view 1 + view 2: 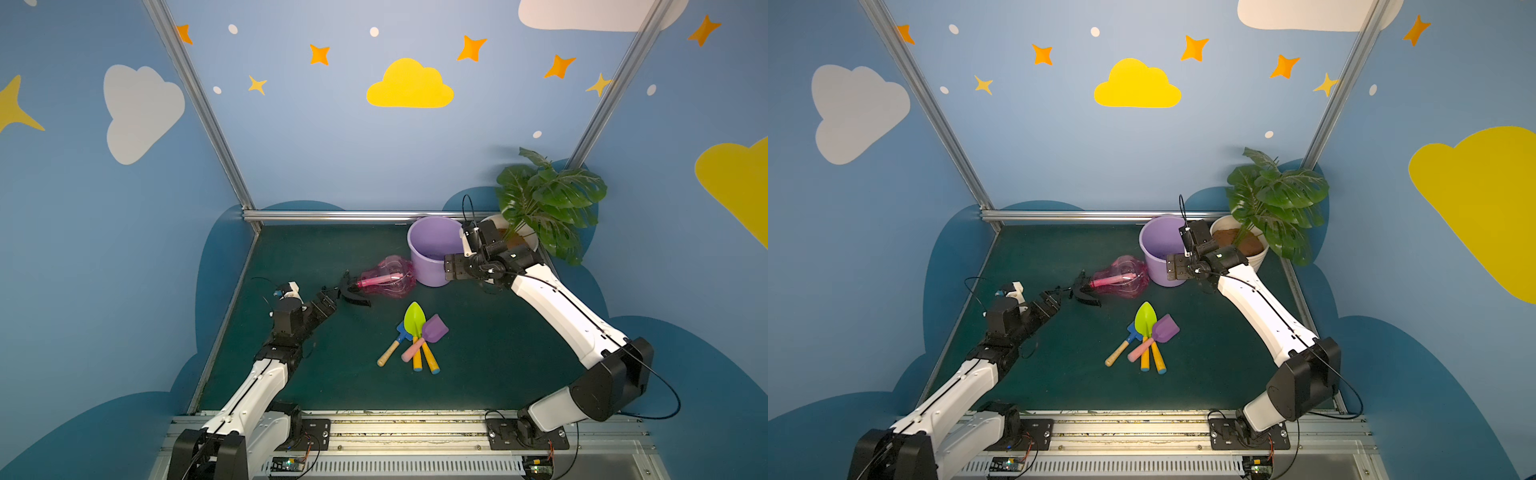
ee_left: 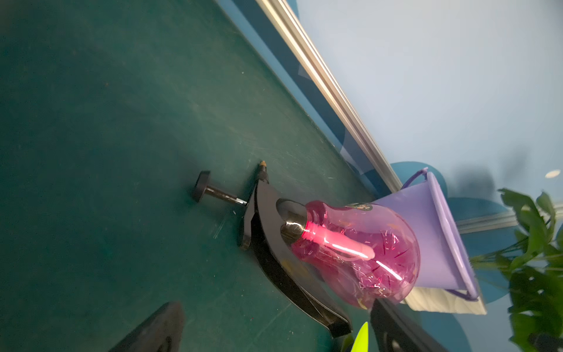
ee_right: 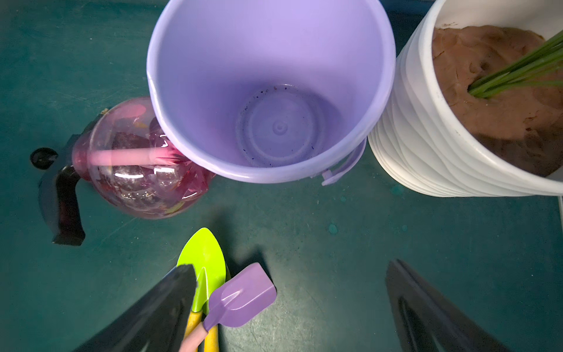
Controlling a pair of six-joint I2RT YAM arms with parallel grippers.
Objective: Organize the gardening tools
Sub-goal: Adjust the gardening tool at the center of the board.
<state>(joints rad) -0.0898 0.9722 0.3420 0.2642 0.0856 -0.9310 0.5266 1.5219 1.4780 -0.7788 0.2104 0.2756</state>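
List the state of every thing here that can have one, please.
Spray bottle: lying on its side.
Lilac bucket: upright, empty.
Plant pot: upright, holds soil and plant.
Hand tools: lying piled together, overlapping.
Left gripper: open, empty.
Right gripper: open, empty.

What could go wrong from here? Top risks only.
1. Spray bottle lies on its side close by the lilac bucket. A pinch from the left gripper, jaws open near its trigger, may roll it or nudge the bucket.
2. Hand tools overlap in a pile. Lifting the purple scoop may drag the lime trowel under it.
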